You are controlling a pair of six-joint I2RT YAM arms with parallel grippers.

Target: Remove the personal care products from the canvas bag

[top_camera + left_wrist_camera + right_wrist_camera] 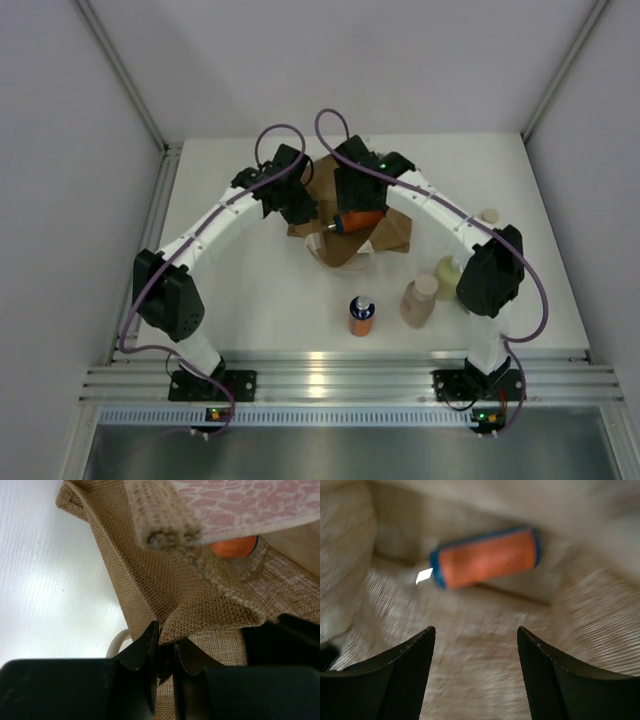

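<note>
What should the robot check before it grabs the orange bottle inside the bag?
1. Left fingers shut on the canvas bag edge: ok.
2. Right fingers open: ok.
3. Orange bottle in view, lying on its side inside the bag: ok.
4. Nothing covering the bottle: ok.
5. Bottle between the right fingers: not ok, it lies ahead of them.
6. Other bottles hidden in the bag: cannot tell.
</note>
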